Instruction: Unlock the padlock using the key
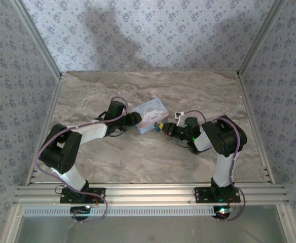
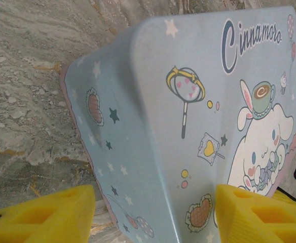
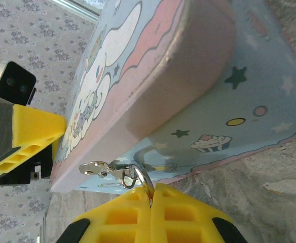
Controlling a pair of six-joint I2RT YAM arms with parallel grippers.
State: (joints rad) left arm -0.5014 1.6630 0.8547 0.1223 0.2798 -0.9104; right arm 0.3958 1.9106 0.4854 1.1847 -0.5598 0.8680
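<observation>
Tin [image 3: 153, 96] between pincers; marble table [image 1: 153, 157] beneath

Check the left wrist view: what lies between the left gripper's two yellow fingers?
The light-blue cartoon tin lies there, its near end between the yellow fingers, in the left wrist view. Contact cannot be told.

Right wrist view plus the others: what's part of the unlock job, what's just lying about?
Job:
- small silvery metal clasp, the padlock's shackle through it
- right claw, shut on the padlock's shackle
- light-blue cartoon-printed rectangular tin, clasp at its edge
- left claw, straddling the tin

Just there:
- marble-pattern table top
- floral-patterned walls
</observation>
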